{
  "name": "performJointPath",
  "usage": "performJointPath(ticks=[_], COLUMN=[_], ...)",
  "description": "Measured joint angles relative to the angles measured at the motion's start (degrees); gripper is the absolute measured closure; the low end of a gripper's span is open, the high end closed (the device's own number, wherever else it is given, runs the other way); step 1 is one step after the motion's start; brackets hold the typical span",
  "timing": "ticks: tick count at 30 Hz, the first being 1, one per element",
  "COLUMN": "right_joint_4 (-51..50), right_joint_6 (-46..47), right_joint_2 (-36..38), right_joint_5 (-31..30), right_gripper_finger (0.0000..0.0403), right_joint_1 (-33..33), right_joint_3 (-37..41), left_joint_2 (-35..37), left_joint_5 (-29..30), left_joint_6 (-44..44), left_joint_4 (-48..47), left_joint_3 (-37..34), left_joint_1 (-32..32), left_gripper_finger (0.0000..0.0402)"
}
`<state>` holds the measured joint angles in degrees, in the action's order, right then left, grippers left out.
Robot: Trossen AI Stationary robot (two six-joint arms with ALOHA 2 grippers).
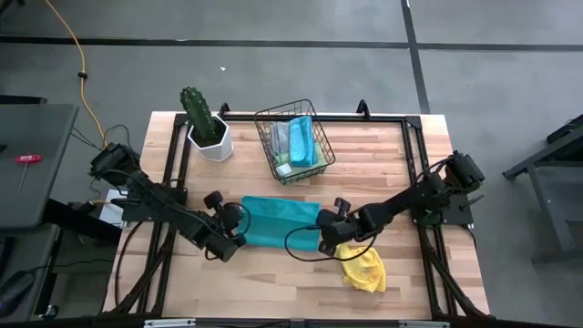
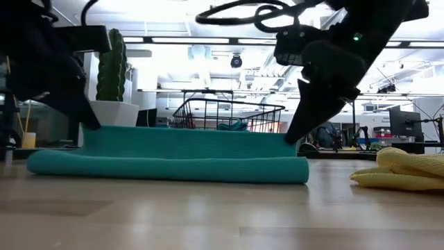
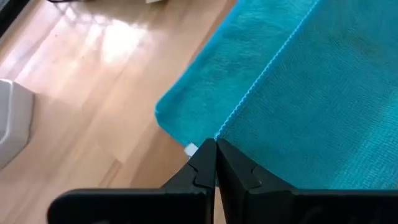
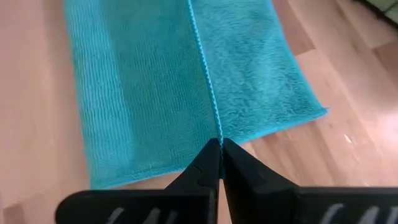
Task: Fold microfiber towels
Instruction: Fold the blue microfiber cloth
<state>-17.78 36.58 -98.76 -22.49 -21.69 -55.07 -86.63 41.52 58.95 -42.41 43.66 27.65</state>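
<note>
The towel (image 1: 278, 221) pinched between the two pincers is plain teal-blue, with a fine ribbed weave on the flap and a fluffier nap below it; a stitched hem of the same blue runs from each pincer's tips. Both pincers, left (image 3: 216, 149) and right (image 4: 221, 146), are matte black. Just beside the right pincer lies a plain yellow towel (image 1: 363, 269). The table (image 1: 273, 282) under them is pale wood with light grain stripes. Farther from the pincers, a black wire basket (image 1: 293, 141) holds blue, grey and light green cloths (image 1: 296, 141), and a dark green cactus (image 1: 196, 109) stands in a white pot (image 1: 212, 141).
</note>
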Motion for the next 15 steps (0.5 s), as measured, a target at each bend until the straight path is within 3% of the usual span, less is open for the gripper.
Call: performJointPath(ticks=[15], right_joint_4=[-1.6], right_joint_6=[1.0], right_joint_2=[0.0], right_joint_5=[-1.7], right_gripper_finger=[0.0403], right_joint_1=[3.8], right_joint_3=[0.0], left_joint_2=[-2.7], left_joint_5=[0.9], left_joint_6=[-2.2], left_joint_4=[-0.1], left_joint_3=[0.0], left_joint_1=[-5.6], left_gripper_finger=[0.0401])
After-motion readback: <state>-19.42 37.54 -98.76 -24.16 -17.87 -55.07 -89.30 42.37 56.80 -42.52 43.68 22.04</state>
